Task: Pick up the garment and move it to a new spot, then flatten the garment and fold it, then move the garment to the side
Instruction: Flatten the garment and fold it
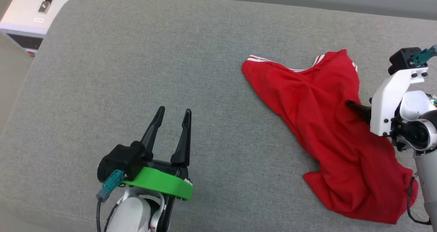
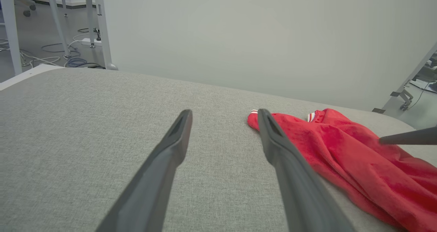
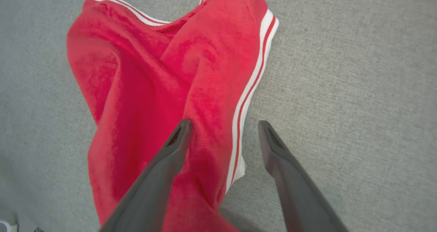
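- Light is bright, even and diffuse in all three views; the grey cushion [image 1: 136, 71] looks matte and evenly lit.
- Shadows are soft and faint. There are thin dark creases in the folds of the garment [image 1: 327, 122] and a dim patch under its lower edge in the right wrist view.
- The head view is sharp across the cushion's weave.
- In both wrist views the dark fingers [image 2: 157, 177] blur toward the bottom edge, out of focus.
- The left wrist view's wide lens bows the cushion's far edge into a curve.

Head view: right gripper [image 1: 356, 108] mostly hidden behind its white wrist housing [image 1: 389, 99]; one dark fingertip [image 1: 351, 105] visible. Right wrist view: garment [image 3: 136, 71] cut off at top and bottom edges.
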### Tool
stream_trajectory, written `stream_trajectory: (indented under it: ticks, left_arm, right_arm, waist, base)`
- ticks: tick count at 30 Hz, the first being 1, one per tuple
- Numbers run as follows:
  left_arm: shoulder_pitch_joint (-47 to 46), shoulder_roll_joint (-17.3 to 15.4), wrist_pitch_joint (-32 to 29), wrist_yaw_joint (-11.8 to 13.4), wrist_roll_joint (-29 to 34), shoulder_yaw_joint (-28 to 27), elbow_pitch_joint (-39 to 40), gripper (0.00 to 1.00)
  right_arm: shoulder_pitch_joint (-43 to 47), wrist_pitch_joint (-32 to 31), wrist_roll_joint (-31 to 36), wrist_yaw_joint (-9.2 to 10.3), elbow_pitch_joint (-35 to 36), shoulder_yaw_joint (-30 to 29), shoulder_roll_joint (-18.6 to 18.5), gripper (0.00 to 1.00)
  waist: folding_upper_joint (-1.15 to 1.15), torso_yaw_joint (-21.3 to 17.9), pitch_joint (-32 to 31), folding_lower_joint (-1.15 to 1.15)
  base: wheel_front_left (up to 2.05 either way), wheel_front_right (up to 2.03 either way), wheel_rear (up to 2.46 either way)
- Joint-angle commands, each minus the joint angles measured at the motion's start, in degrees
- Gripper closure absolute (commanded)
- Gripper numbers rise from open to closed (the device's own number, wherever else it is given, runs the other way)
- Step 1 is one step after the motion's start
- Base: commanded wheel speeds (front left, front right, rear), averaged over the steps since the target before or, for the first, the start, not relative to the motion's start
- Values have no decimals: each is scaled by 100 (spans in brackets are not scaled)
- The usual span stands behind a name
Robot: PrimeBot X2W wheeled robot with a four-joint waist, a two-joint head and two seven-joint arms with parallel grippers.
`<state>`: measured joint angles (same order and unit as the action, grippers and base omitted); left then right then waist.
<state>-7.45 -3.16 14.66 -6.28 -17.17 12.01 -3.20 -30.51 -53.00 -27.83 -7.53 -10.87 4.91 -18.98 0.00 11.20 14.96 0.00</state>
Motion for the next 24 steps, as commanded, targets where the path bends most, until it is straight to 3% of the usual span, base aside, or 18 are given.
stream_trajectory:
  ticks: [1, 9, 10, 11, 12, 24]
  left_arm:
    - [-111, 27, 34, 37, -57, 25, 15, 0]
    - [-197, 28, 34, 124, -116, 141, 68, 0]
    - [-195, 28, 34, 132, -115, 146, 71, 0]
    - [-191, 28, 34, 137, -113, 147, 71, 0]
    - [-186, 28, 34, 144, -107, 147, 68, 0]
    - [-151, 28, 34, 100, -25, 21, -14, 0]
  right_arm:
    - [-94, -34, 62, 4, -99, 40, -27, 0]
    - [-196, 248, 298, 4, -666, 347, -51, 0]
    - [-188, 306, 311, 4, -715, 404, -61, 61]
    - [-188, 374, 325, 4, -735, 456, -79, 70]
    - [-192, 471, 327, 4, -758, 513, -105, 100]
    - [-181, 1248, 266, 4, -683, 797, -764, 100]
  waist:
    - [0, 307, 297, 0]
    - [0, 464, 461, 0]
    - [0, 463, 463, 0]
    - [0, 458, 462, 0]
    - [0, 441, 451, 0]
    - [0, -27, 175, 0]
  base:
    - [0, 0, 0]
    - [0, 0, 0]
    - [0, 0, 0]
    - [0, 0, 0]
    - [0, 0, 0]
    - [0, 0, 0]
